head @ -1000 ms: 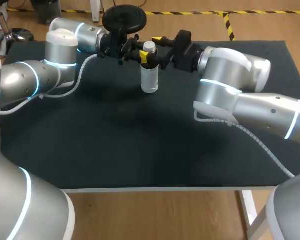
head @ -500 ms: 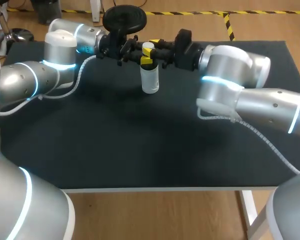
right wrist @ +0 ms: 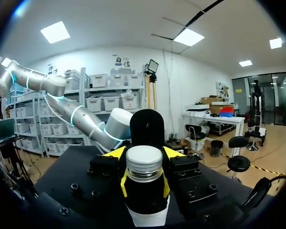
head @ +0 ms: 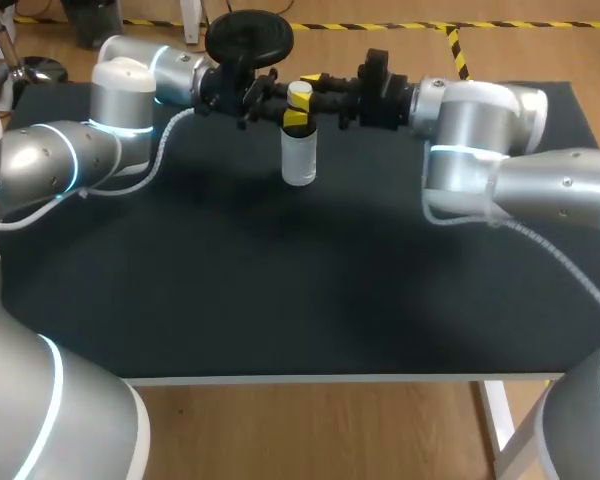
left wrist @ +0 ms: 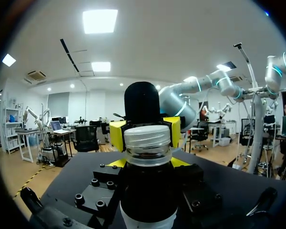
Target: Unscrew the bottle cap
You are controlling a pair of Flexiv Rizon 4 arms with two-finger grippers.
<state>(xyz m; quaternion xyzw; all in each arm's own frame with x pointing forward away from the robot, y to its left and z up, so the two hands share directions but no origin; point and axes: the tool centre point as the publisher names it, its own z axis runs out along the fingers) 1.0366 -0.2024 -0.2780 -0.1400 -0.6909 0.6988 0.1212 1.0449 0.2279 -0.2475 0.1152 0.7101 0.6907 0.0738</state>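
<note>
A small clear bottle (head: 299, 158) with a white cap (head: 299, 93) stands upright at the back middle of the black table (head: 280, 280). My left gripper (head: 288, 114) comes in from the left and is shut on the bottle just under the cap. My right gripper (head: 303, 94) meets it from the right, its yellow tips pressed on both sides of the cap. In the left wrist view the cap (left wrist: 147, 139) sits between the right gripper's fingertips (left wrist: 117, 136), above my own gripper (left wrist: 148, 164). The right wrist view shows the cap (right wrist: 144, 161) over its own gripper (right wrist: 144, 187).
A black round disc on a post (head: 248, 36) stands right behind the left wrist at the table's back edge. Both forearms lie across the back of the table. The dark tabletop stretches forward from the bottle to the front edge.
The right gripper's fingers have closed in on the cap. The right arm's elbow has swung to the right and back. The bottle and the left arm have stayed put.
</note>
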